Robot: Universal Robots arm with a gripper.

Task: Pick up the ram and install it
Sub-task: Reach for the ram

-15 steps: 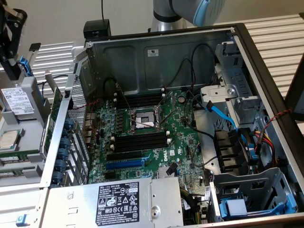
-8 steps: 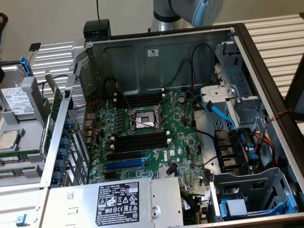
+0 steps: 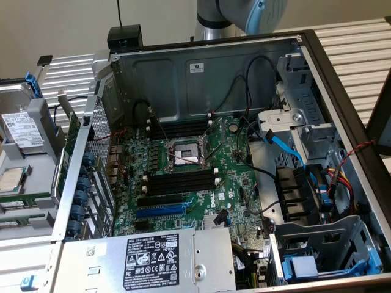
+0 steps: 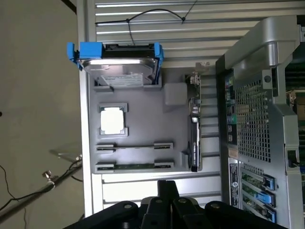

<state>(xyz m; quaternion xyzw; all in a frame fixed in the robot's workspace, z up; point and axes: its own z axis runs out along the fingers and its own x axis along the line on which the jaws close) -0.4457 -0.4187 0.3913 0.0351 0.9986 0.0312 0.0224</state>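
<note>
The ram is a thin green stick standing on edge in a holder of the grey tray. My gripper is high up, well away from the tray and that holder, black fingers shut with nothing between them. A second holder beside it shows a thin dark edge. In the exterior view the tray sits at the left, outside the open computer case. The motherboard's black memory slots flank the processor socket. Part of my arm shows above the case.
The tray also carries a hard drive in a blue caddy, a processor chip and an expansion card. Inside the case are a blue expansion slot, loose cables, drive cages and a power supply.
</note>
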